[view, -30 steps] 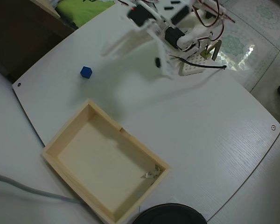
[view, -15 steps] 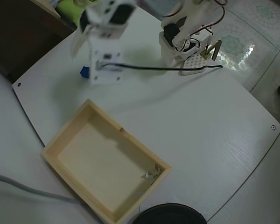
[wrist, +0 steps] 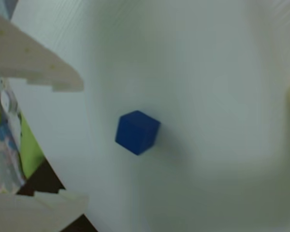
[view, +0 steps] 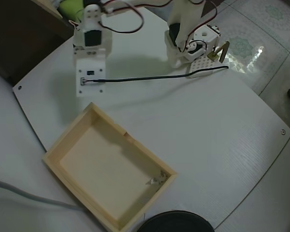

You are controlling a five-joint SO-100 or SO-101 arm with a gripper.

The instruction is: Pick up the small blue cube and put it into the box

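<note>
**Lining up over the cube**

I am hovering my gripper (wrist: 63, 145) with fingers spread wide, gripping nothing, so the small blue cube (wrist: 137, 132) on the white table (view: 208, 125) is sitting just beyond them (the box (view: 70, 140) is waiting empty nearby).

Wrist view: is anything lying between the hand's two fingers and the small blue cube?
No. In the wrist view, only bare white tabletop separates the open hand from the small blue cube. Overhead, the arm hides the cube.
</note>
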